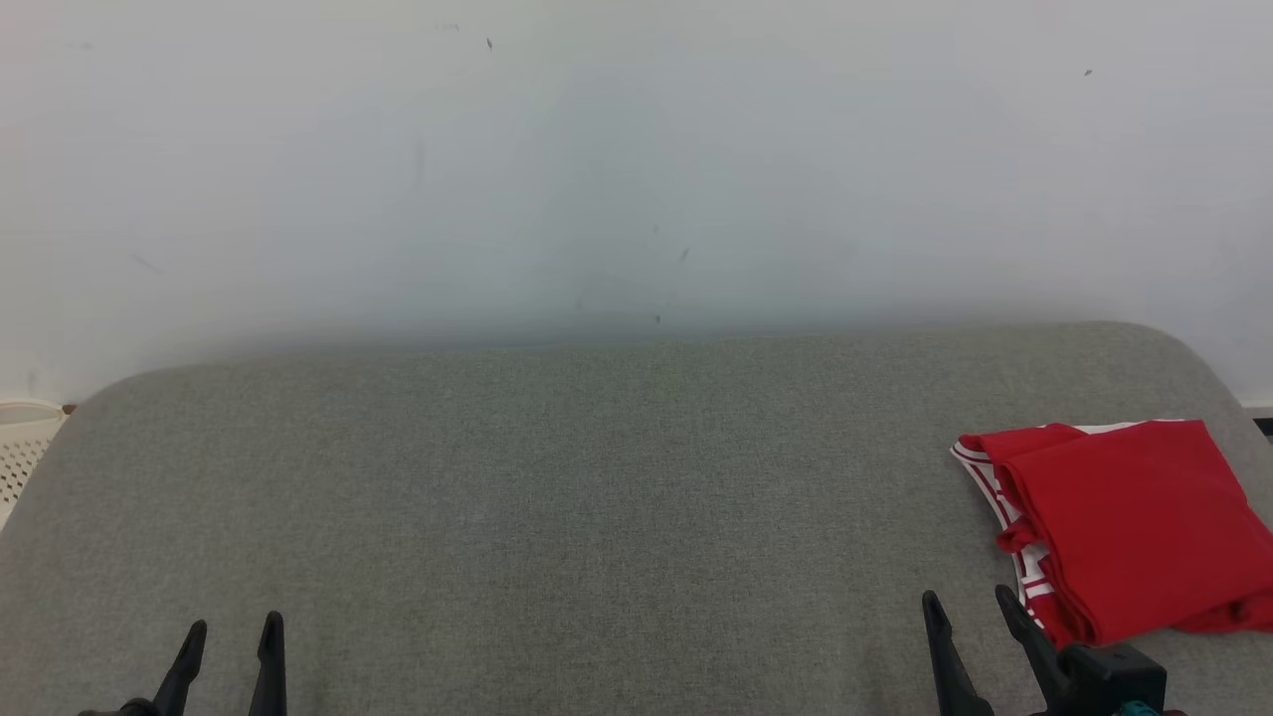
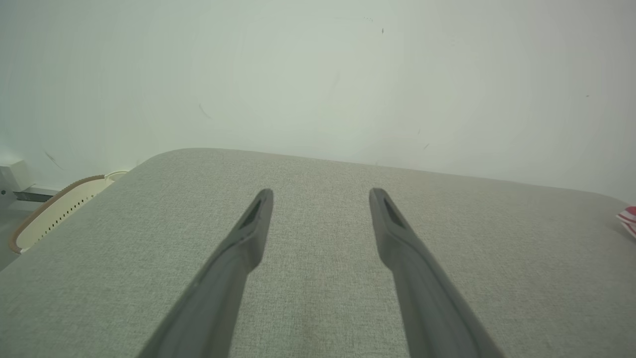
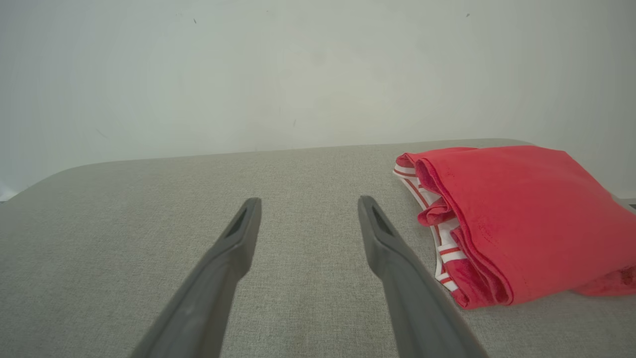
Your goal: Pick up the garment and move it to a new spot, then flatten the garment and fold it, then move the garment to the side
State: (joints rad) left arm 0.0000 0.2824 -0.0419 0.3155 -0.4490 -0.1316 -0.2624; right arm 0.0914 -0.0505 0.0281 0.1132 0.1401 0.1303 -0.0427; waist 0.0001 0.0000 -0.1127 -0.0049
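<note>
Leftmost, off the counter's (image 1: 597, 477) left edge: a white perforated basket (image 1: 20, 452), partly visible, low against the pale wall (image 1: 597, 149). Counter is grey fabric-covered with rounded far corners.

Near edge, left side: left fingers (image 1: 271, 661) spread apart, nothing between them, tips pointing toward the far edge. Left wrist view agrees: both fingers (image 2: 246, 243) over bare grey cloth, gap wide.

Near edge, right side: right fingers (image 1: 945, 661) likewise parted and holding nothing. Right wrist view: fingers (image 3: 385, 248) over bare cloth, garment (image 3: 521, 214) just beside them on the right, not touching.

Right edge: garment (image 1: 1144, 517) red, folded into a rough rectangle, lying flat on the counter. White-and-red striped trim shows along its left side.
</note>
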